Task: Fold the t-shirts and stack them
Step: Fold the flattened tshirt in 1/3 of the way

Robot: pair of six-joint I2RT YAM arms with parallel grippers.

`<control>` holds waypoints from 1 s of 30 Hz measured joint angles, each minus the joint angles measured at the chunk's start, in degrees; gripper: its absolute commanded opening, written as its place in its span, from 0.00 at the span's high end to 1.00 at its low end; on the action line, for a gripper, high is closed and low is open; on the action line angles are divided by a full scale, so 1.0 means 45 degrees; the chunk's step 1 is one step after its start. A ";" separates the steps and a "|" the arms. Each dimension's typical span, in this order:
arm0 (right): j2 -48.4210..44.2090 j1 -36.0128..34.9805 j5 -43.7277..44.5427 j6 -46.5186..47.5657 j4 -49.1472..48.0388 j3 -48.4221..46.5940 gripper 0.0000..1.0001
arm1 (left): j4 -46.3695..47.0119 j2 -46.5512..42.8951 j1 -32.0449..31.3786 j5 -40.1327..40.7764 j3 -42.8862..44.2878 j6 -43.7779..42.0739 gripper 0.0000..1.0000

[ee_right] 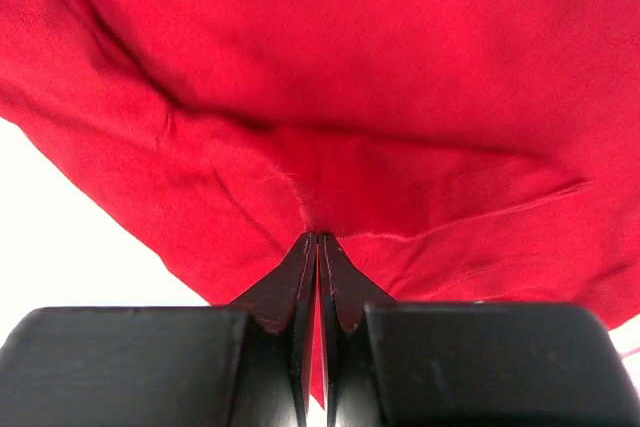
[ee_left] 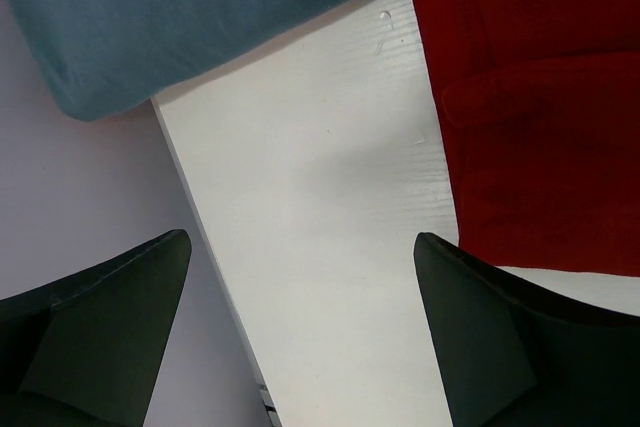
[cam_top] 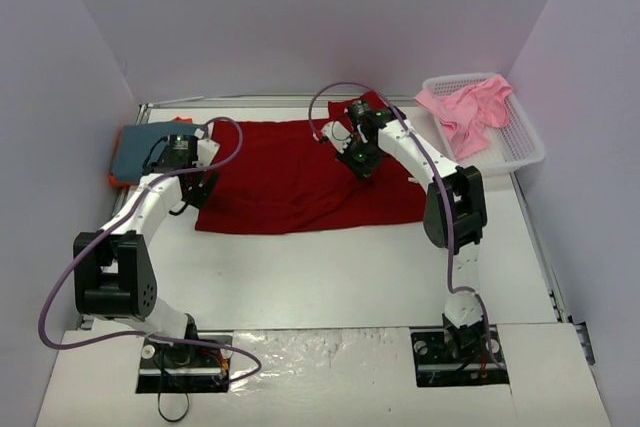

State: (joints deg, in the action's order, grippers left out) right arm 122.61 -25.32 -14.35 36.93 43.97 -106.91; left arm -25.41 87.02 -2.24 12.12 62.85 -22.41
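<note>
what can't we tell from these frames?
- Top view: the right gripper hides its own pinch on the red shirt.
- Top view: the left arm partly covers the teal shirt; the orange cloth under it is only a sliver.
- Left wrist: teal shirt cut off by the frame.

A dark red cloth t-shirt (cam_top: 290,182) is spread across the table's middle. A folded teal-blue shirt (cam_top: 140,147) over an orange one (cam_top: 113,179) is seen far left; a crumpled light pink shirt (cam_top: 465,107) is held in the far-right basket.
</note>
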 measured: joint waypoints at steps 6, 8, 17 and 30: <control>0.0884 -0.0325 0.0005 0.0097 -0.0019 -0.2108 0.90 | 0.0083 -0.0097 0.0000 0.0068 -0.0233 0.0000 0.06; 0.1598 -0.0393 0.0039 0.0136 -0.0155 -0.2715 0.82 | 0.0092 -0.0102 0.0000 0.0126 -0.0311 0.0000 0.06; 0.3123 -0.0408 0.0350 0.0117 -0.0967 -0.2414 0.62 | 0.0029 -0.0204 -0.0005 0.0350 -0.0471 0.0087 0.06; -0.3808 0.0223 0.1370 -0.0695 -0.3225 0.3240 0.74 | -0.0092 -0.2735 -0.0714 0.0112 -0.0466 -0.0049 0.01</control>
State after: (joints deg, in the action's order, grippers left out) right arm 105.47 -24.32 -8.19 33.80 29.45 -92.33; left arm -25.82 74.72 -5.45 12.62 60.75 -22.63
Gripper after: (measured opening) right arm 0.389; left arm 0.944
